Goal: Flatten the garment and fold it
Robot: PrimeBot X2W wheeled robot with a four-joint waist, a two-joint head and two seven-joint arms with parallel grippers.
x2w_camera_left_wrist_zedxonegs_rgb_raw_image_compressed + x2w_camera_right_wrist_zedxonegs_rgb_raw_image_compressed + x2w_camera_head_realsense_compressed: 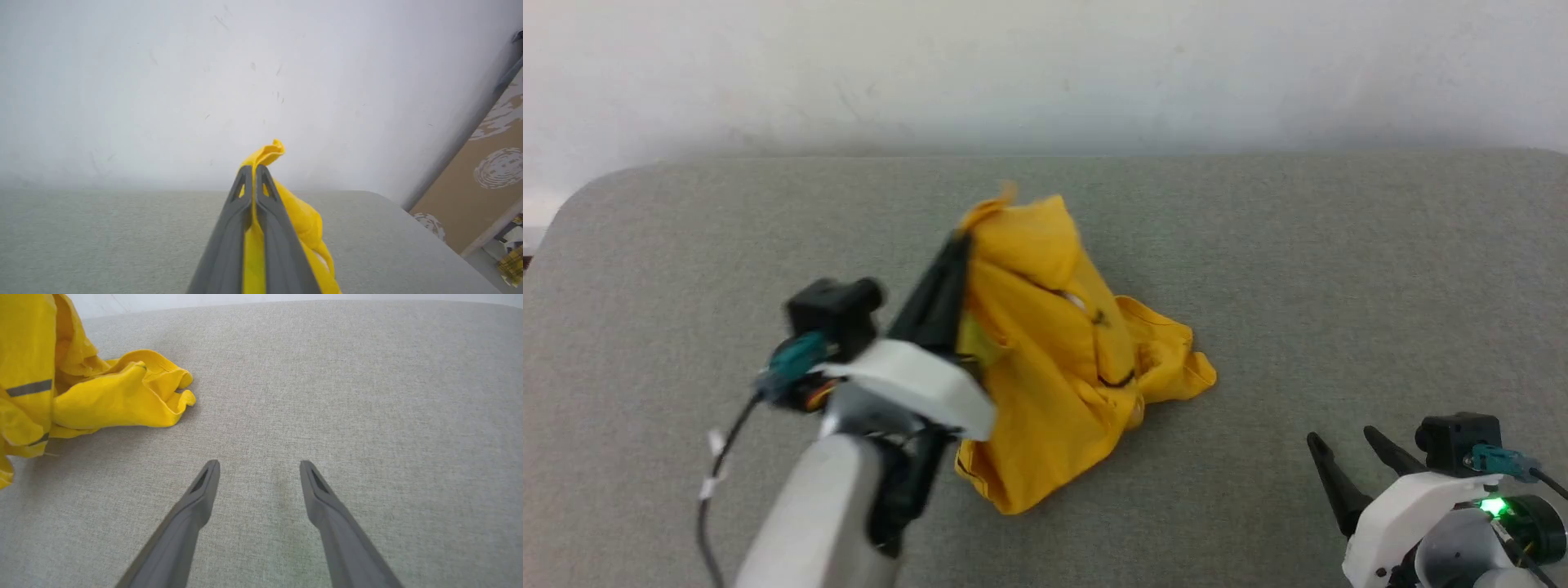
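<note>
Left hand (960, 241): fingers pressed together on a fold of the yellow T-shirt (1045, 351). In the left wrist view a strip of yellow cloth (302, 216) runs between the two closed fingers of the hand (254, 169), and a crumpled tip pokes out past them. The pinched part stands raised as a peak. The cloth hangs from it in a crumpled cone whose lower folds rest on the grey fabric-covered surface (1298, 269), about mid-surface, slightly left of centre in the head view.

Right hand (1342, 438): fingers spread wide, nothing between them. It sits low at the near right edge, well apart from the T-shirt. In the right wrist view the hand (259, 465) points over bare surface (347, 396), and the T-shirt (102, 400) lies to the upper left.

A short dark stripe mark (29, 388) shows on one fold. A white wall (1045, 65) stands behind the surface.
</note>
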